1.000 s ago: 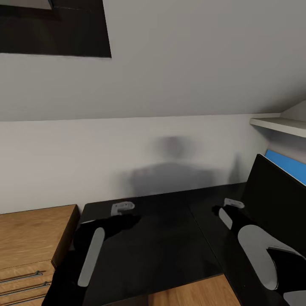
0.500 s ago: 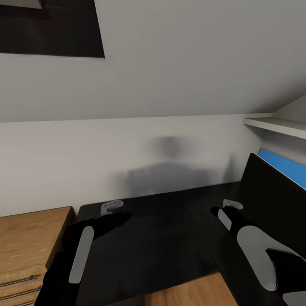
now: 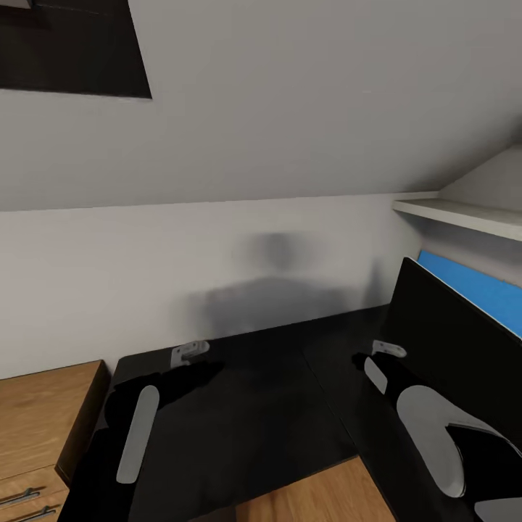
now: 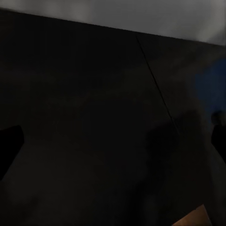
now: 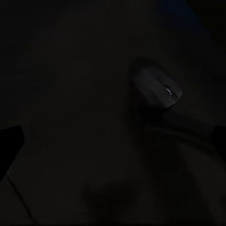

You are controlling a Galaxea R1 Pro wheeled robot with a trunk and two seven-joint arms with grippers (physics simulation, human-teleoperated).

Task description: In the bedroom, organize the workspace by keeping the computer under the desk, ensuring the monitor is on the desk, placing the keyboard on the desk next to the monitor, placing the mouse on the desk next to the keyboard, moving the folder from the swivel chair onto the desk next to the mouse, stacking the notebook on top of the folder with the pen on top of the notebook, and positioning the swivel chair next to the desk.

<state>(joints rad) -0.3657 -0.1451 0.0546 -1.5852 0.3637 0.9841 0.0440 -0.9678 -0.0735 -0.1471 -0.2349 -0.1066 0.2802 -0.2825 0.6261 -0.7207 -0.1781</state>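
Grippers first: the left gripper (image 3: 190, 353) hovers over the glossy black desk (image 3: 254, 413) at about 8 o'clock in the head view, its pale bracket just above the top and its dark forearm running back toward the lower-left corner. Whether its fingers are spread or closed I cannot tell; in the left wrist view only two dark finger edges stand at the picture's sides over the bare desk (image 4: 94, 117), with nothing between them. The right gripper (image 3: 384, 351) hangs over the desk at about 4 o'clock, just beside the monitor (image 3: 449, 341), whose black panel rises at 3 o'clock. Its state is likewise unclear. In the right wrist view the mouse (image 5: 156, 86), a small rounded black lump, lies on the dark desk surface ahead of the fingers and apart from them. Behind the monitor a blue wall panel (image 3: 471, 286) shows, with a white shelf (image 3: 464, 214) above it. A light-wood cabinet (image 3: 40, 413) stands at 8 o'clock, touching the desk's end.
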